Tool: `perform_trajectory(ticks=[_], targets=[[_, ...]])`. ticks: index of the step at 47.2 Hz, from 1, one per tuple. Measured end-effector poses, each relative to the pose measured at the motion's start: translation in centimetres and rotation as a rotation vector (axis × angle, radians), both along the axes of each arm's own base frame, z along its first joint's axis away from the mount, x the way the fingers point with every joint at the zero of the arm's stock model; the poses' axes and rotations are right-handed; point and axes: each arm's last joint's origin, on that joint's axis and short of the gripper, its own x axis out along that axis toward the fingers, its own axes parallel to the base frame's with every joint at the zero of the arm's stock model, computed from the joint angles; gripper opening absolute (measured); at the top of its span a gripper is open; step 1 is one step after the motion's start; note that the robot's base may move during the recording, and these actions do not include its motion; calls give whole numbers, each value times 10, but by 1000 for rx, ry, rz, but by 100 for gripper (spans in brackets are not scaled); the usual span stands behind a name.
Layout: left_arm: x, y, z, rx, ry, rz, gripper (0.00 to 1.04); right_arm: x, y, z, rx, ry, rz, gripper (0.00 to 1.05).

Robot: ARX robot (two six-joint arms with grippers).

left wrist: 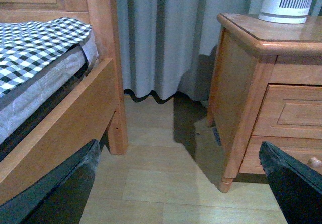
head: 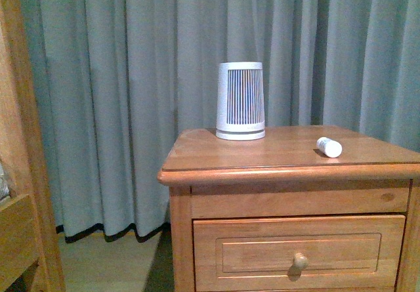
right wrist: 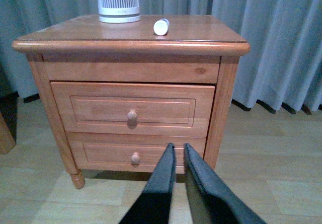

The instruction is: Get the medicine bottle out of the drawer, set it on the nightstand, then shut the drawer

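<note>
The small white medicine bottle (head: 329,147) lies on its side on the nightstand (head: 262,153), near the right front of its top. In the right wrist view the medicine bottle (right wrist: 161,26) lies right of the ribbed device. The drawer (right wrist: 131,108), the upper and taller one, has its front about level with the nightstand's (right wrist: 221,108) face, knob (right wrist: 132,116) in the middle. My right gripper (right wrist: 178,147) is shut on nothing, low in front of the lower drawer (right wrist: 100,154). My left gripper (left wrist: 176,183) hangs open over the floor, left of the nightstand (left wrist: 241,83).
A tall white ribbed device (head: 241,100) stands at the back of the nightstand top. A wooden bed frame (left wrist: 75,118) with a checked cover (left wrist: 35,48) is to the left, its post (head: 23,141) close by. Grey curtains (head: 131,75) hang behind. The floor is pale wood.
</note>
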Motion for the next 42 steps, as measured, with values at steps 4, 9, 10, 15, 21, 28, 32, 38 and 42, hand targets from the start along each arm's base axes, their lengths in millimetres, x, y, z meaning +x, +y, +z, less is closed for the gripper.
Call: perform_trajectory(ticks=[4,9,10,15,21,28,32,38,42], targets=[[0,0,0,0,0,0,98,0,0,0,0,0,0,24],[0,0,0,0,0,0,98,0,0,0,0,0,0,41],[0,0,0,0,0,0,98,0,0,0,0,0,0,44],[0,0,0,0,0,0,98,0,0,0,0,0,0,62],[0,0,0,0,0,0,98,0,0,0,0,0,0,87],[0,0,0,0,0,0,98,0,0,0,0,0,0,98],[0,0,0,0,0,0,98,0,0,0,0,0,0,98],[0,0,0,0,0,0,98,0,0,0,0,0,0,98],[0,0,0,0,0,0,98,0,0,0,0,0,0,98]])
